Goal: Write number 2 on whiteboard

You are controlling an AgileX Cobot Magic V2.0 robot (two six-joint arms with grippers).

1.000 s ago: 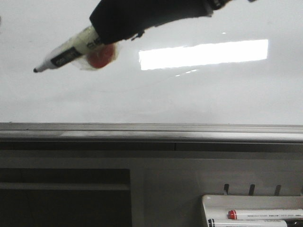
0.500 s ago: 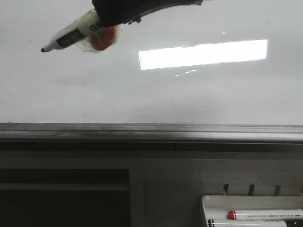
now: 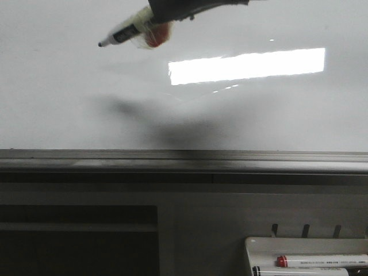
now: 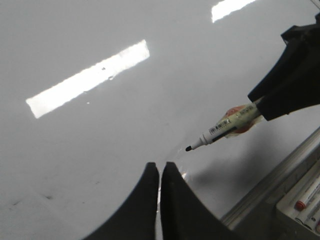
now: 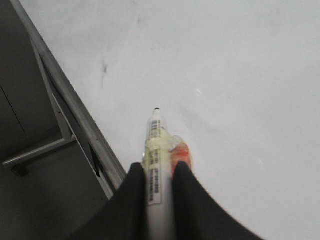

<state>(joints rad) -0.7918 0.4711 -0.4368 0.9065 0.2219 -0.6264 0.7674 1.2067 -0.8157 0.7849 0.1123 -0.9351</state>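
The right gripper [image 5: 159, 172], fingers clamped on the marker [image 3: 127, 33], has moved up and rightward since a second ago, its tip near the whiteboard [image 3: 69, 103], which bears no stroke. The left gripper's [image 4: 160, 172] fingers are together.

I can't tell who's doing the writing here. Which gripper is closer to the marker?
The right gripper: its fingers are clamped on the marker itself. The left gripper is shut and empty, apart from the marker, with the tip pointing toward it.

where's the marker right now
In the front view the marker is top centre-left, held in the right claw, tip pointing left over the whiteboard.
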